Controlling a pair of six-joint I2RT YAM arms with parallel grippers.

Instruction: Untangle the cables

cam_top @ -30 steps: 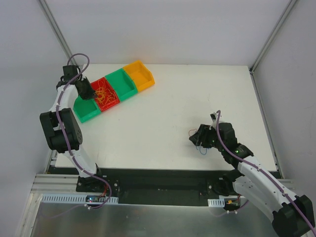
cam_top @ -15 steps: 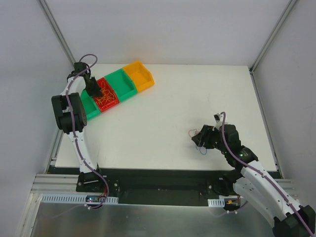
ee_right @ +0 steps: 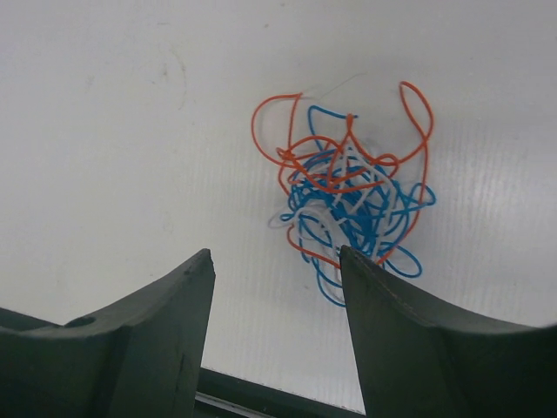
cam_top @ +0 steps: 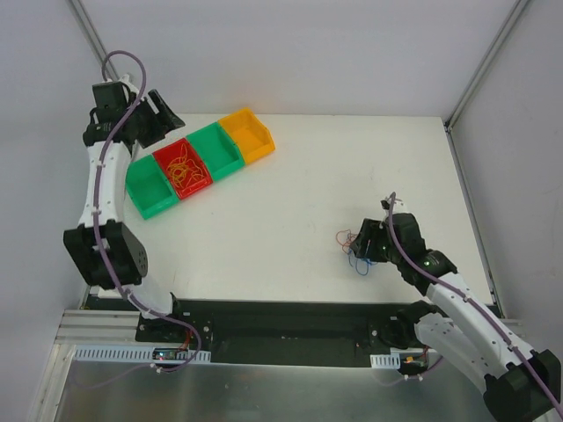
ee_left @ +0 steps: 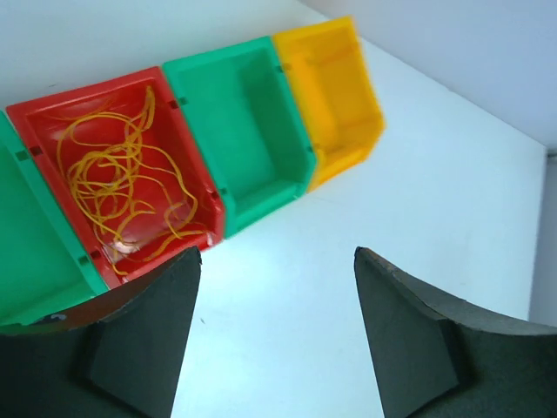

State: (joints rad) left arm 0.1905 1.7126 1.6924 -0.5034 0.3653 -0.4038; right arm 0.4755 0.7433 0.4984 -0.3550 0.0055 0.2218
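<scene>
The cables are a tangled clump (ee_right: 348,200) of thin orange, blue and white wires lying on the white table (cam_top: 290,202), and it also shows from above (cam_top: 354,249). My right gripper (ee_right: 275,252) hovers open just short of the clump, which lies ahead and slightly to the right, beside the right fingertip; nothing is between the fingers. My left gripper (ee_left: 277,252) is open and empty, raised near the back left corner (cam_top: 163,114). Loose yellow-orange wires (ee_left: 113,174) lie in the red bin (ee_left: 87,90).
Four bins stand in a diagonal row at the back left: green (cam_top: 148,189), red (cam_top: 198,189), green (cam_top: 215,149) and yellow (cam_top: 247,134). The table's near edge runs just behind the right gripper (ee_right: 261,396). Frame posts rise at both back corners.
My left gripper has lifted up and back from the red bin and has opened, leaving yellow-orange wires in the bin. My right gripper has barely moved beside the clump.
</scene>
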